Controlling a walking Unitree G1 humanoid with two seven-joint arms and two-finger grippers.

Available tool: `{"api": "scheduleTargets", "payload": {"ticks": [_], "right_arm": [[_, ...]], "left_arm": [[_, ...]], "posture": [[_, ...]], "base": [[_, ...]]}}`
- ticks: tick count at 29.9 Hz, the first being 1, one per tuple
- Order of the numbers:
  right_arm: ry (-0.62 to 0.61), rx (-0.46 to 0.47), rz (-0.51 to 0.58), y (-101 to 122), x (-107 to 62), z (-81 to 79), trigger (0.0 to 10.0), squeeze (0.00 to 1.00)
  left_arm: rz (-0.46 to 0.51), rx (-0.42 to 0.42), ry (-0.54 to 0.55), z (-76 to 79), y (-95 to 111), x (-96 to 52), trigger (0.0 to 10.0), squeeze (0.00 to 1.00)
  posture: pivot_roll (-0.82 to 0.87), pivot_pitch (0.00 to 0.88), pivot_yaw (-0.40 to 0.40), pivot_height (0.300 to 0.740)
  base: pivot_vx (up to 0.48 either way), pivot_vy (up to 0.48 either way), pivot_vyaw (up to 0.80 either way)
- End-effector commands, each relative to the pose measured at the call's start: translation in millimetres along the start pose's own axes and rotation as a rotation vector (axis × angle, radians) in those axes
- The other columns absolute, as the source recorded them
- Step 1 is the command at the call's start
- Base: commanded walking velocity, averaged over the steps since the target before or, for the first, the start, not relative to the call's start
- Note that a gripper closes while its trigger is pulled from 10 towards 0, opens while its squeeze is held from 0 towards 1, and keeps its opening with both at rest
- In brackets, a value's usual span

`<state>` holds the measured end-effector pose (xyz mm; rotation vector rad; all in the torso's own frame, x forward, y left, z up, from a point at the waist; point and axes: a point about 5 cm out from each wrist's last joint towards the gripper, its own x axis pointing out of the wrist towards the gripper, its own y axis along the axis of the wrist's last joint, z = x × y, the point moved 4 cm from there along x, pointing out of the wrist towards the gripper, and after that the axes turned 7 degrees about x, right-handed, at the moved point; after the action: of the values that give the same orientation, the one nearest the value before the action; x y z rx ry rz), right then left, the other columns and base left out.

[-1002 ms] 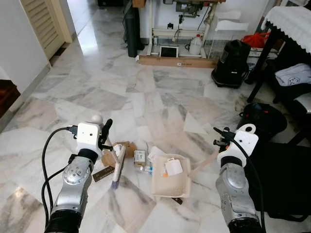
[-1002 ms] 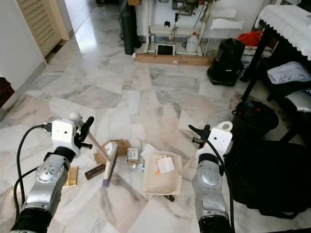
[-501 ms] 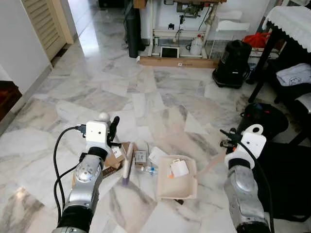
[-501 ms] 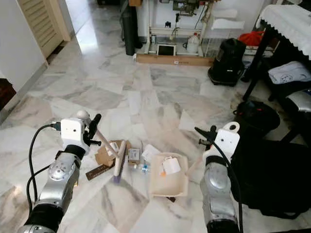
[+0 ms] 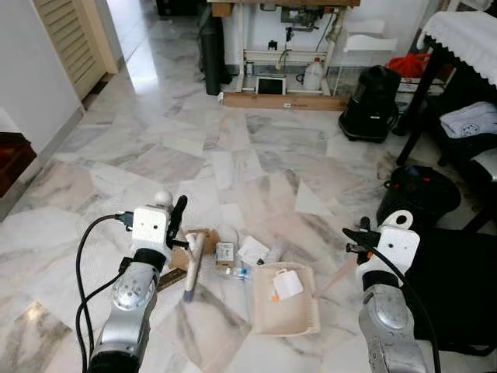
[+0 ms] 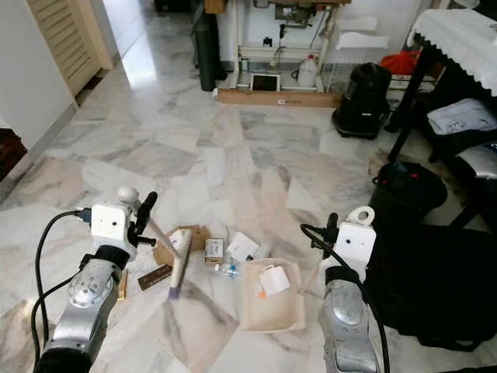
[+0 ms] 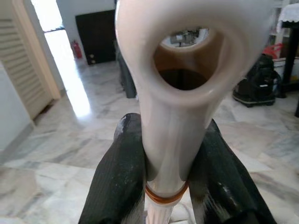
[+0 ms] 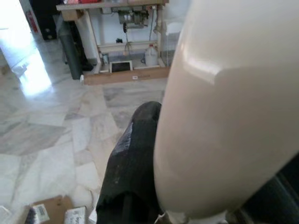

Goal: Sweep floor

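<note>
Holding white scraps, the dustpan (image 5: 286,309) gripped by right end effector (image 5: 351,240), left end effector (image 5: 177,225) clenching the brush (image 5: 192,264)

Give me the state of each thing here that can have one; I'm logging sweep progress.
Left pincer: shut on the brush handle.
Right pincer: shut on the dustpan handle.
Brush: slanted, bristles down on the floor beside the litter.
Dustpan: flat on the floor, holding a white scrap.
Litter: loose on the floor, not yet in the dustpan.
</note>
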<state>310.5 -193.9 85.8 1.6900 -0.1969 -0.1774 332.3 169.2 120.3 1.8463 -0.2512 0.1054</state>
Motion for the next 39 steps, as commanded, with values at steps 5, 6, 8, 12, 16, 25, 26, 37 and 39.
{"api": "scheduleTargets", "payload": {"ticks": [5,6,8,12,16,25,26,37,39], "right_arm": [[0.009,0.011,0.073,19,2.3,-5.0,10.0,0.00],[0.011,0.013,0.069,17,1.6,-6.9,10.0,0.00],[0.011,0.022,0.072,17,1.1,-8.8,10.0,0.00],[0.014,0.035,0.077,19,0.4,-12.4,10.0,0.00],[0.018,0.045,0.067,17,-1.7,-13.6,10.0,0.00],[-0.001,0.088,0.046,14,-1.7,-13.1,10.0,0.00],[-0.001,0.089,0.046,14,-1.9,-14.1,10.0,0.00],[-0.031,0.145,0.028,11,-3.9,-14.7,10.0,0.00],[-0.060,0.204,0.014,8,-4.5,-12.2,10.0,0.00]], "left_arm": [[0.069,0.027,0.021,-7.2,17,-1.9,10.0,0.00],[0.066,0.025,0.022,-8.2,16,-0.9,10.0,0.00],[0.064,0.024,0.023,-8.9,17,0.7,10.0,0.00],[0.064,0.023,0.019,-7.9,18,2.6,10.0,0.00],[0.058,0.026,0.010,-6.6,18,-1.0,10.0,0.00],[0.049,0.035,0.008,-8.2,18,-4.0,10.0,0.00],[0.048,0.037,0.007,-8.4,18,-4.3,10.0,0.00],[0.043,0.046,0.013,-12.1,21,-4.2,10.0,0.00],[0.043,0.048,0.012,-12.5,22,-4.0,10.0,0.00]], "posture": [[-0.03,0.000,-0.013,0.740],[-0.04,0.000,-0.011,0.740],[-0.04,0.000,-0.007,0.740],[-0.04,0.000,-0.002,0.740],[-0.04,0.000,0.001,0.740],[-0.04,0.000,0.007,0.740],[-0.03,0.000,0.008,0.740],[-0.02,0.031,0.022,0.740],[-0.02,0.038,0.027,0.740]], "base": [[0.000,0.000,0.00],[0.000,0.000,0.00],[0.000,0.000,0.34],[0.000,0.000,0.35],[0.000,0.000,0.00],[0.000,0.000,0.15],[0.000,0.000,0.56],[0.000,0.000,0.78],[0.000,0.000,0.80]]}}
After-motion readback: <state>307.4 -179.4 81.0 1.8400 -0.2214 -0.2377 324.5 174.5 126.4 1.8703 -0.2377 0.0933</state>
